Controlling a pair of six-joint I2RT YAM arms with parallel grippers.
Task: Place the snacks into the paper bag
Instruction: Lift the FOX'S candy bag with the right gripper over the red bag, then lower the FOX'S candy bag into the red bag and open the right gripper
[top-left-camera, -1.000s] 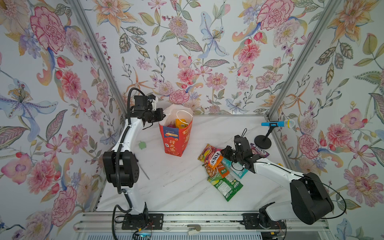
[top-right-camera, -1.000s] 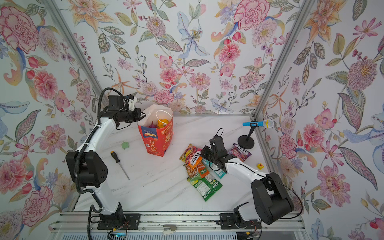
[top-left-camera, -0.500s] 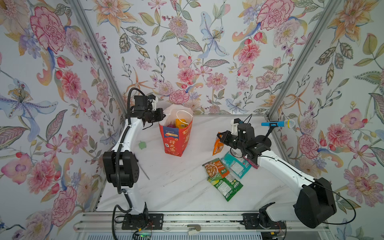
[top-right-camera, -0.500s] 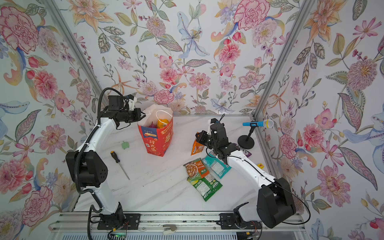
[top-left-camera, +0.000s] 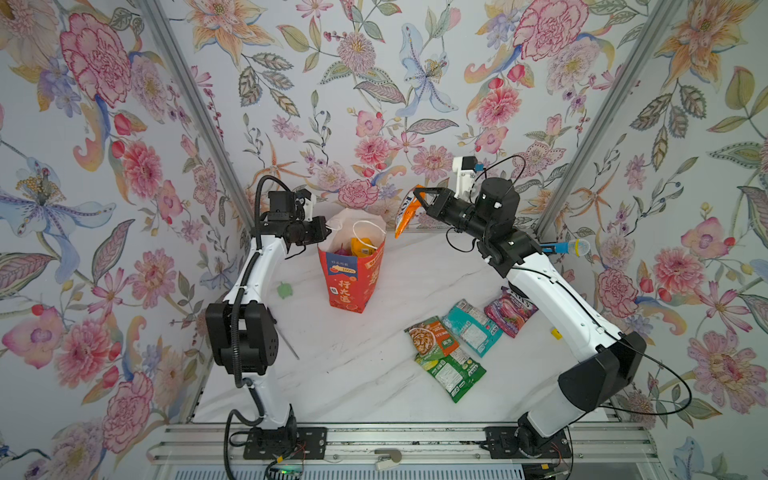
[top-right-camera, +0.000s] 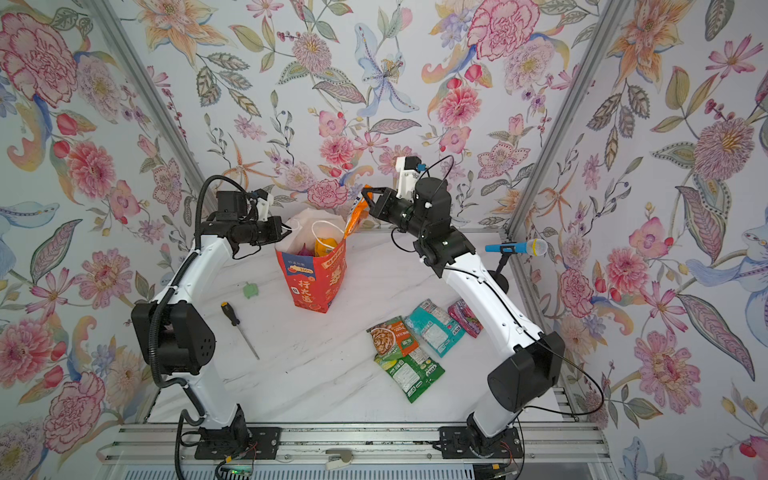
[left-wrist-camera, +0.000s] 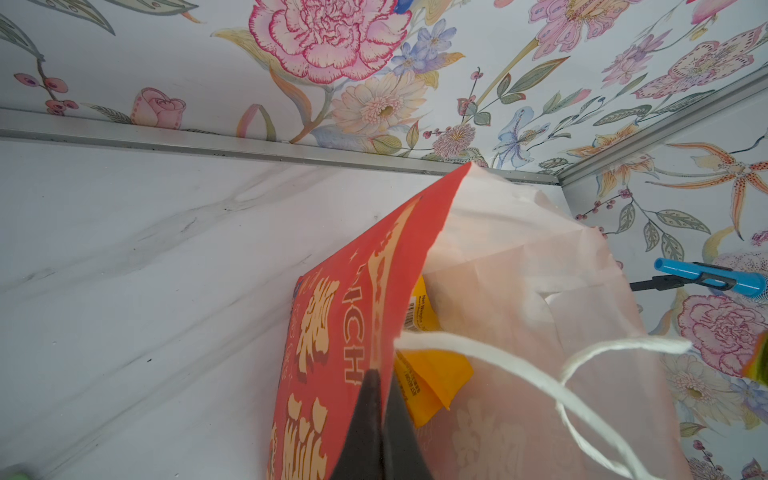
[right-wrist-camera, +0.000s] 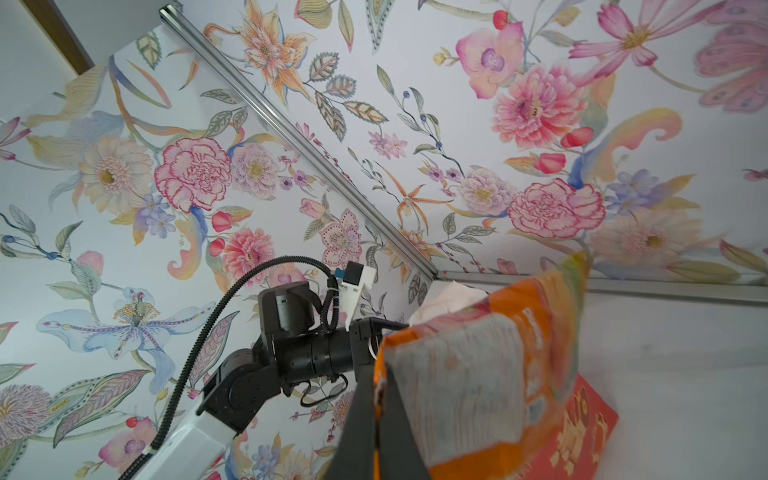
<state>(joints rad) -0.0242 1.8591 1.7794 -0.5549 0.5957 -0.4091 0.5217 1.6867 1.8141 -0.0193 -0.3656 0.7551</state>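
The red-orange paper bag (top-left-camera: 353, 274) (top-right-camera: 316, 282) stands upright at the back middle, its mouth open. My left gripper (top-left-camera: 328, 230) (left-wrist-camera: 380, 374) is shut on the bag's left rim (left-wrist-camera: 409, 266). A yellow snack (top-left-camera: 361, 247) (left-wrist-camera: 432, 374) shows inside. My right gripper (top-left-camera: 415, 195) (top-right-camera: 365, 192) (right-wrist-camera: 380, 378) is shut on an orange snack packet (top-left-camera: 405, 220) (right-wrist-camera: 478, 374), which hangs in the air just right of and above the bag's mouth. On the table at the right lie an orange-green packet (top-left-camera: 430, 338), a teal one (top-left-camera: 471, 330), a purple one (top-left-camera: 509, 311) and a green one (top-left-camera: 451, 374).
A screwdriver (top-right-camera: 239, 328) and a small green blob (top-left-camera: 284, 289) lie left of the bag. A blue microphone on a black stand (top-right-camera: 515, 248) is at the back right, and a small yellow cube (top-left-camera: 555, 333) lies beside the right arm. Flowered walls close in three sides.
My right gripper has lifted the orange packet off the pile and carried it up and leftward to beside the bag's mouth. The left gripper has kept its hold on the rim.
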